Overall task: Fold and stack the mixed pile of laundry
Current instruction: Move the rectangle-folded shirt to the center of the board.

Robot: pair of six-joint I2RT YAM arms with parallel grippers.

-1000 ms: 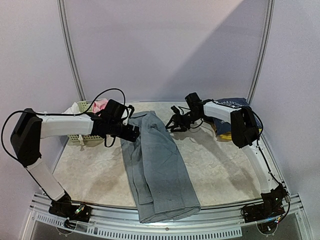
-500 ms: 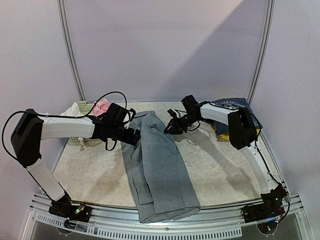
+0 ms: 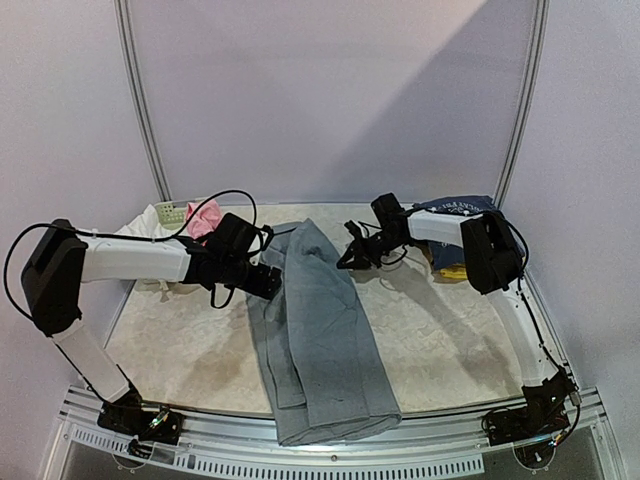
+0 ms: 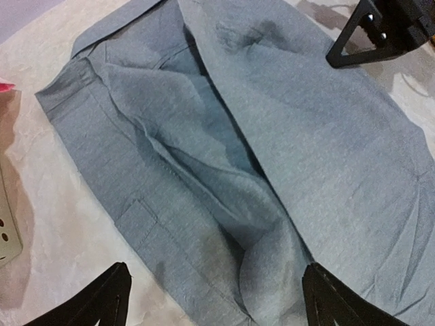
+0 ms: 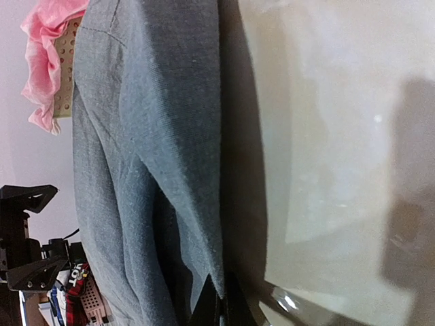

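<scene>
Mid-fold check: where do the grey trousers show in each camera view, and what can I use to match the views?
Top external: grey trousers run down the table's centre, from the far middle to the near edge.
Left wrist: they fill most of the picture, one end at upper left.
Right wrist: they cover the left half, top to bottom.
Shared landmark: the lattice basket, beside the trousers in every view, at the left edge in both wrist views.

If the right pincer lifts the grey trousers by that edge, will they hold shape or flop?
Likely floppy: the grey trousers lie creased and folded flat on the table. Lifted by the edge at the right pincer, they would probably drape and drag. Their matte weave looks unlikely to slip.
</scene>
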